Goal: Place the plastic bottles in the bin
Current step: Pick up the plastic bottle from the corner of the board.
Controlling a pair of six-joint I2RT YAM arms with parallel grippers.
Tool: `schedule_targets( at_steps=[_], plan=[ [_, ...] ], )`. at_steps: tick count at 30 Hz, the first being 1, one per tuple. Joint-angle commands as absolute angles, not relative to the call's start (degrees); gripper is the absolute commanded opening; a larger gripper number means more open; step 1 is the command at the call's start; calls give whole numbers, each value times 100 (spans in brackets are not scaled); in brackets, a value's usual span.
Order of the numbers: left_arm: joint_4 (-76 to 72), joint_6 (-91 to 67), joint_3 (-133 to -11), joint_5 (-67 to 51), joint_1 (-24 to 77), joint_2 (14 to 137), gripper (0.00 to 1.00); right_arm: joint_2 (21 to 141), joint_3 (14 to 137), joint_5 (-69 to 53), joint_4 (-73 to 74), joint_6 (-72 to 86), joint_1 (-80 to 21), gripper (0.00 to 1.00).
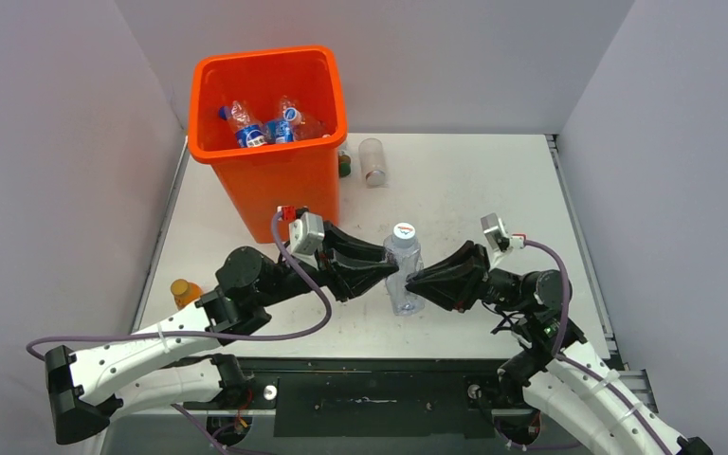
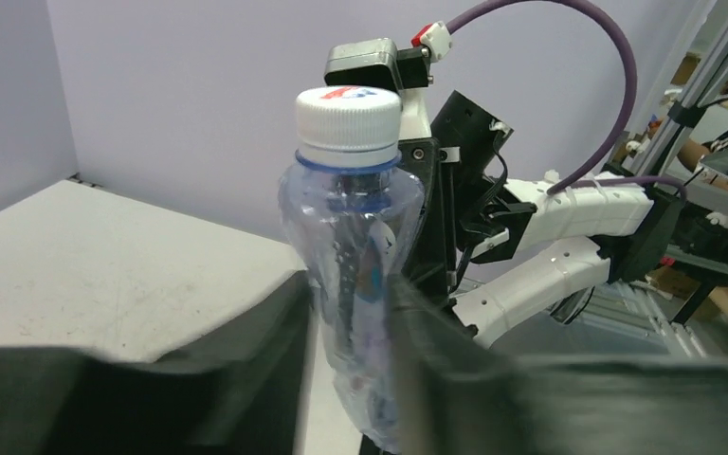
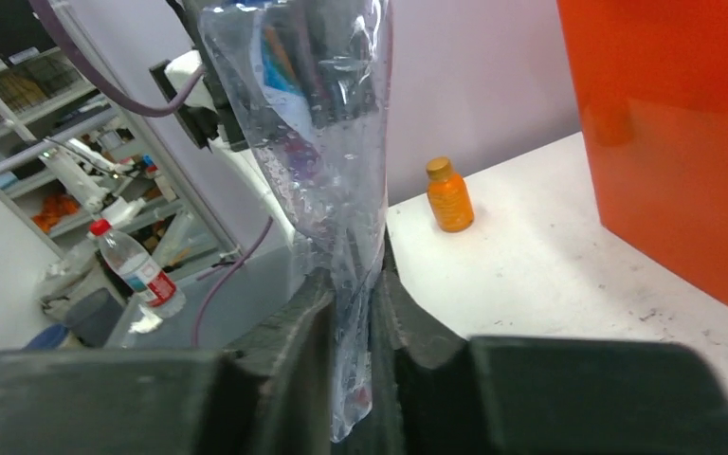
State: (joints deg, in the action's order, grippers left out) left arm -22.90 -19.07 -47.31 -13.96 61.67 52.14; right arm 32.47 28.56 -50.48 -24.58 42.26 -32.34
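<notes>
Just past the arm bases, over the middle of the bench [image 1: 493,190], a blue-tinted bottle [image 1: 403,256] with a white cap stands upright, pinched from both sides. The left fingers [image 1: 365,275] clamp its waist from the left. The right fingers [image 1: 441,280] clamp it lower down from the right, where the right wrist view shows the thin wall squashed almost flat. Both pairs are closed narrow on this one bottle, so the step in hand looks like a pass from one arm to the other.

At the bench's near left edge a squat orange bottle [image 1: 185,291] stands alone, close beside the left arm as seen from above.

Further back on the left stands the bin [image 1: 265,190], with several clear blue-labelled bottles [image 1: 256,128] already inside. Just beside its right wall sits a small dark-capped bottle [image 1: 344,167], partly hidden, and near that a clear bottle [image 1: 373,161] lies on its side.

Since the bin is on the left, the next move probably calls for the right fingers to let go first. The left arm would then lift the bottle clear of the rim and release it over the opening. The soft wall may slip or spring when one grip loosens.
</notes>
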Motion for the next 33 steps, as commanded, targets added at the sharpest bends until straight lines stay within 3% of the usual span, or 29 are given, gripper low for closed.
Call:
schedule_targets(
  at_steps=[1, 4, 10, 15, 21, 27, 33],
  plan=[
    [-2716, -1911, -4975, -1516, 6214, 5177, 52, 3181, 2786, -4581, -2514, 3866, -3581, 6],
    [-2732, -1785, -4878, -1108, 6215, 4976, 99, 3090, 2857, -4328, -2153, 3558, -3720, 5],
    [-2546, -1622, -5146, -133, 6215, 4636, 96, 3061, 2998, -3997, -1640, 3170, -3799, 5],
    [-968, -1685, -6263, -49, 6219, 5108, 100, 3075, 3047, -3765, -1477, 3005, -3859, 5],
    [313, -1857, -7060, -305, 6214, 5685, 82, 3076, 3046, -3666, -1372, 2918, -3911, 5],
    [727, -1898, -7339, -444, 6218, 5989, 54, 3091, 3102, -3626, -1314, 2877, -3956, 5],
    [803, -1900, -7413, -540, 6218, 6157, 44, 3098, 3092, -3593, -1315, 2865, -3992, 5]
  ],
)
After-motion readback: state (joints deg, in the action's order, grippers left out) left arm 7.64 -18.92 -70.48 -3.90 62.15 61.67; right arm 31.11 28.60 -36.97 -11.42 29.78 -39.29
